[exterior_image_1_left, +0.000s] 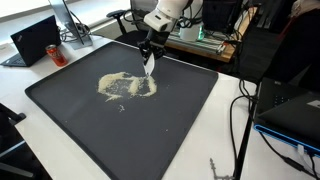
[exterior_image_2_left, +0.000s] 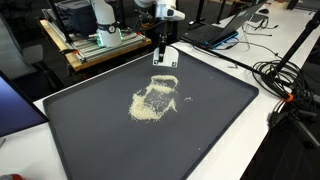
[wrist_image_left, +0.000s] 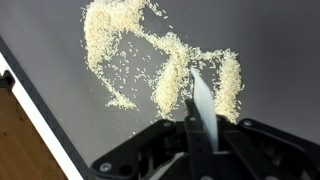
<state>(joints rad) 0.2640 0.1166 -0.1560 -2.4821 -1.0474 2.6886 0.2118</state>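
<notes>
Rice (exterior_image_1_left: 125, 87) lies scattered in a loose ring on the dark mat (exterior_image_1_left: 185, 130), between its middle and the far edge in both exterior views. The pincer (exterior_image_1_left: 150, 52) is clamped on a white card (wrist_image_left: 203, 100), held upright, its lower tip at the ring's far side

Big tray (exterior_image_1_left: 150, 130) on tabletop (exterior_image_1_left: 215, 120). Rice pile (exterior_image_1_left: 125, 87) on tray, in far half, away from rims. Flat card (exterior_image_1_left: 150, 63) pinched between fingers (wrist_image_left: 190, 140), hanging down, tip at rice pile's edge. Gripper (exterior_image_1_left: 150, 48) above card, over tray's far side. Laptop (exterior_image_1_left: 35, 42) on tabletop, off tray, by a far corner. Cables (exterior_image_2_left: 285, 75) on tabletop beside tray. In wrist view, rice lies ahead of card and on both sides.
</notes>
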